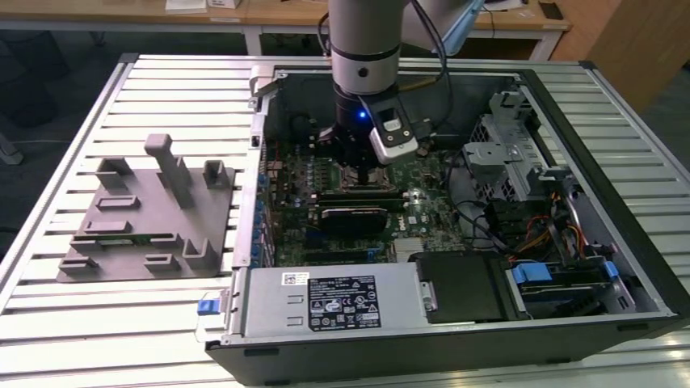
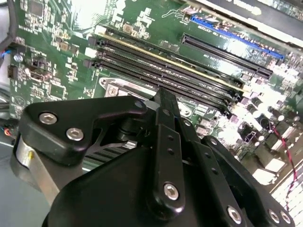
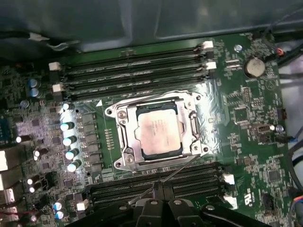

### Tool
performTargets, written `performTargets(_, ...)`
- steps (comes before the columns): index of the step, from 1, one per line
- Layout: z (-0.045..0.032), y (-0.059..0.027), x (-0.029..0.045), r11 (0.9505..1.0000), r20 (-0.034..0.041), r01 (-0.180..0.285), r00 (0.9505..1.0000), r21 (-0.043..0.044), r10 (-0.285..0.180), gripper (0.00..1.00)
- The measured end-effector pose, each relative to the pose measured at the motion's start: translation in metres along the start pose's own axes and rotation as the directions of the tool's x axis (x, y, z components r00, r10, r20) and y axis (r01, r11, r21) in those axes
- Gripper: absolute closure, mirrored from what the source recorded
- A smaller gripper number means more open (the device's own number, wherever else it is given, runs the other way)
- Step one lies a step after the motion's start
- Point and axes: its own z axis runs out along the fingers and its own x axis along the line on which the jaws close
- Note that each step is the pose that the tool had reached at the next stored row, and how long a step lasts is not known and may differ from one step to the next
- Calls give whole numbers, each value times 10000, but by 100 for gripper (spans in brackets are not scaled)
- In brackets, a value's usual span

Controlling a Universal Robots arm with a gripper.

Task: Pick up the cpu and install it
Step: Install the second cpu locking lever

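Chip seated in its socket, arm poised right above it inside the open computer.

In the first wrist view the cpu (image 3: pixel 158 128) lies flat inside the socket frame (image 3: pixel 124 142) on the green motherboard (image 3: pixel 251 137), its silver top level and square with the metal bracket, between two banks of dark memory slots (image 3: pixel 132 71); it looks placed already, though I cannot tell if the bracket is latched. The gripper (image 3: pixel 158 201) hangs just beside the socket's edge, apart from the chip and holding nothing; its black fingers (image 3: pixel 150 208) appear drawn close together, probably so they clear the crowded parts around the socket. In the exterior view the arm (image 1: pixel 367 48) reaches straight down into the computer case (image 1: pixel 603 267) lying open on the slatted table (image 1: pixel 129 323), with a grey holder tray (image 1: pixel 151 218) well apart on the exterior view's left.
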Motion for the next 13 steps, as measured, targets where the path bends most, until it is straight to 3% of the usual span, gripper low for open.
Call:
performTargets(8, 57, -27, 65, 9979, 10, 643, 9979, -69, -643, 89)
performTargets(13, 66, -74, 113, 9977, 1, 649, 9979, -218, -649, 89)
